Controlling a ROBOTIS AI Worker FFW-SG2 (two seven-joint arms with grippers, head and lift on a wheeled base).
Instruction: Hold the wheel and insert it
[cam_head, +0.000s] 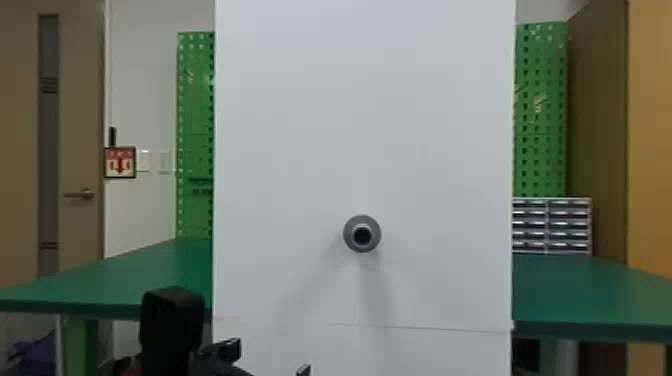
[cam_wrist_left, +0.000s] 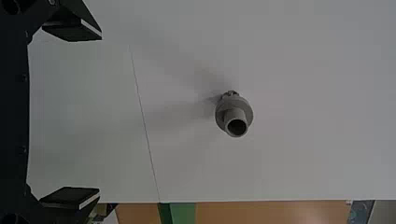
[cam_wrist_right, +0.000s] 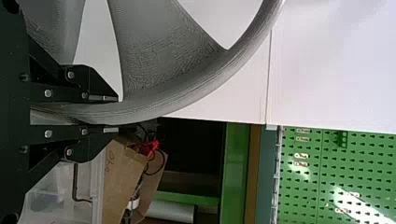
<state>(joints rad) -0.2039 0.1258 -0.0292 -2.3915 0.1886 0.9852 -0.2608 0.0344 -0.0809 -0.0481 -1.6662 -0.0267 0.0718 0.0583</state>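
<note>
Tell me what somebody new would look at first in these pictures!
Probably the big gray wheel, gripped at its rim by the right end effector in the right wrist view. Next comes the gray peg sticking out of the tall white board, in the lower middle of the head view. A green table shows on both sides of the board.

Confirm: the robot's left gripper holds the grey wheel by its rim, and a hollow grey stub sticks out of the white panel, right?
Not quite: in the right wrist view, the right gripper, not the left gripper, holds the grey wheel by its rim. The hollow grey stub does stick out of the white panel.
</note>
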